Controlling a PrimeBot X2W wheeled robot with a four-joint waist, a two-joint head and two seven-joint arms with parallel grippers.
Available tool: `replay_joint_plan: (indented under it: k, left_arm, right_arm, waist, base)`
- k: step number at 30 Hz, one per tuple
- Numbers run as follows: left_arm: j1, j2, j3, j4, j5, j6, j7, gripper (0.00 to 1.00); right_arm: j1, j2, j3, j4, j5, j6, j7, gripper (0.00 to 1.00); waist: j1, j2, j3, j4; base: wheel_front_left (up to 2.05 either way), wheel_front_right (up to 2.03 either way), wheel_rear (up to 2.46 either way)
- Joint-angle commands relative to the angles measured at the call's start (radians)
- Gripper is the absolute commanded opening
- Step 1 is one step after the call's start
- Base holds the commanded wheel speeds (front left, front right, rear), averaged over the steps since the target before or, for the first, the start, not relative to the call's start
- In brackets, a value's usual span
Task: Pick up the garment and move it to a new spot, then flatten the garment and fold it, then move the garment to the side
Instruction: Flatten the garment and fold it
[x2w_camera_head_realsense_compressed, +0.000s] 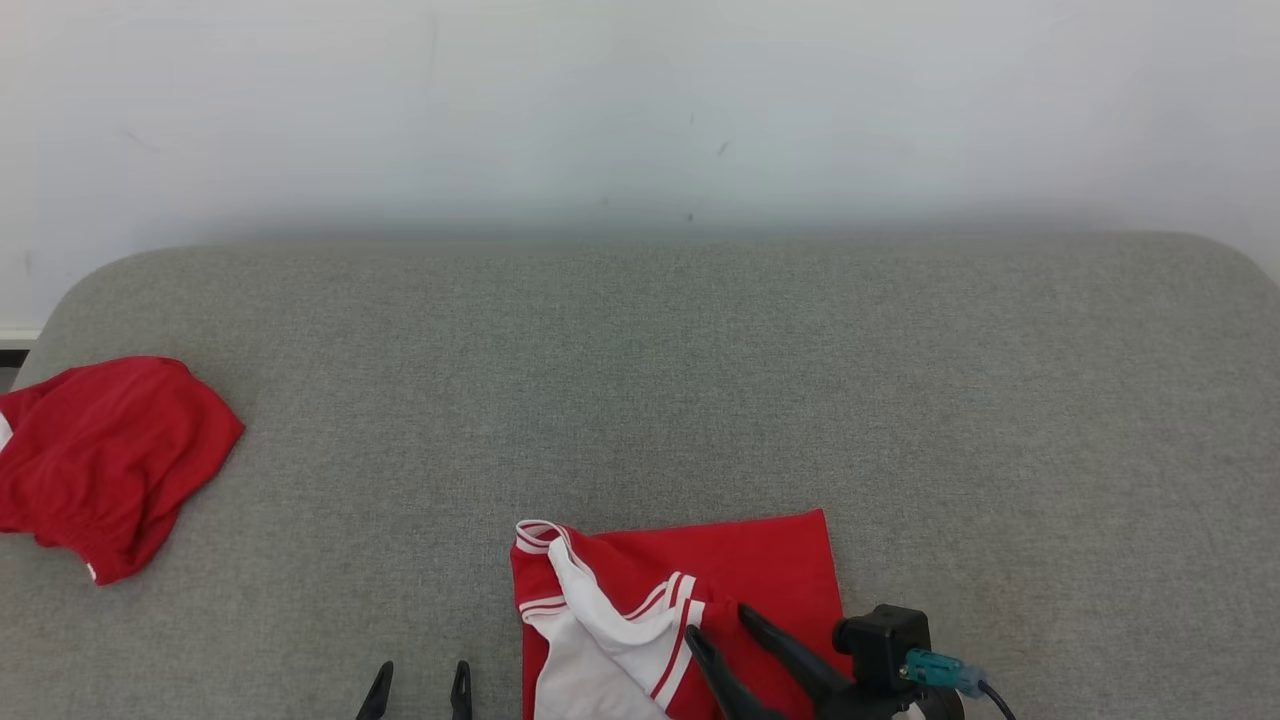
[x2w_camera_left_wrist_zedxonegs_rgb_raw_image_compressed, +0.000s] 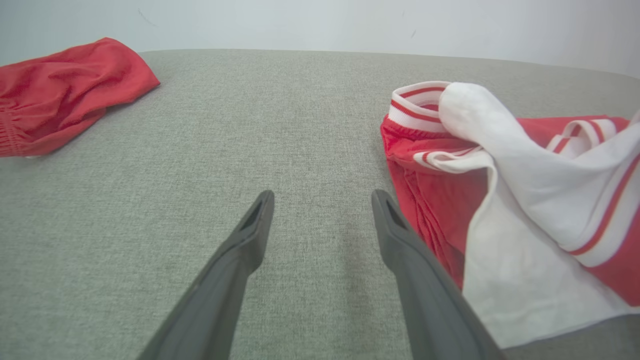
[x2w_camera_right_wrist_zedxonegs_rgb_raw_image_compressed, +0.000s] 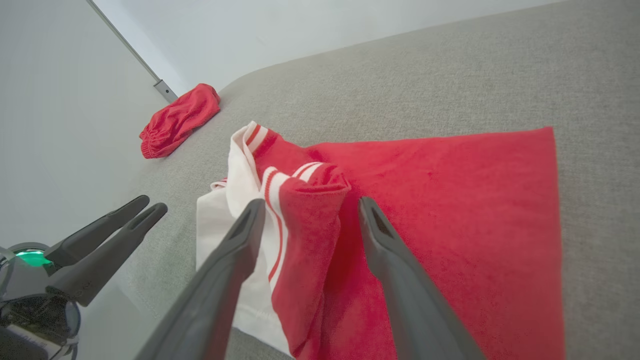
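The garment (x2w_camera_head_realsense_compressed: 740, 570) is a red top with white panels and red-and-white striped trim, lying partly bunched near the front edge of the grey cushion. In the right wrist view my right gripper (x2w_camera_right_wrist_zedxonegs_rgb_raw_image_compressed: 311, 202) stands open, with a raised red sleeve fold of the garment (x2w_camera_right_wrist_zedxonegs_rgb_raw_image_compressed: 450, 200) between its fingers; the fingers are not pressed on it. From the head, my right gripper (x2w_camera_head_realsense_compressed: 718, 622) sits over the garment's striped sleeve. My left gripper (x2w_camera_head_realsense_compressed: 423, 672) is open over bare cushion just left of the garment (x2w_camera_left_wrist_zedxonegs_rgb_raw_image_compressed: 525, 190), with nothing between its fingers (x2w_camera_left_wrist_zedxonegs_rgb_raw_image_compressed: 252, 235).
A second red piece of clothing (x2w_camera_head_realsense_compressed: 100, 460) lies crumpled at the cushion's far left edge. The grey cushion (x2w_camera_head_realsense_compressed: 700, 380) stretches wide behind and to the right of the garment. A pale wall rises behind it.
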Motion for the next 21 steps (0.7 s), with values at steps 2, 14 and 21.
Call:
replay_joint_plan:
  k: [2, 14, 21]
  left_arm:
    - [0.013, 0.000, -0.002, 0.003, 0.003, 0.000, -0.003, 1.00]
    - [-0.003, 0.000, 0.006, 0.008, -0.004, 0.007, -0.003, 1.00]
    - [0.000, 0.000, 0.023, 0.002, 0.000, 0.009, -0.003, 1.00]
  right_arm:
    - [0.009, -0.008, 0.016, -0.019, 0.002, -0.002, 0.016, 0.04]
    - [-0.046, -0.011, 0.208, -0.087, 0.061, -0.002, 0.080, 0.72]
    - [-0.070, -0.045, 0.222, -0.116, 0.142, -0.002, 0.005, 1.00]
  waist:
    - [0.0001, 0.0000, -0.002, -0.001]
    - [0.0001, 0.0000, 0.001, 0.005]
    - [0.0001, 0.0000, -0.003, -0.002]
  base:
    - [0.00, 0.00, 0.00]
    - [0.00, 0.00, 0.00]
    - [0.00, 0.00, 0.00]
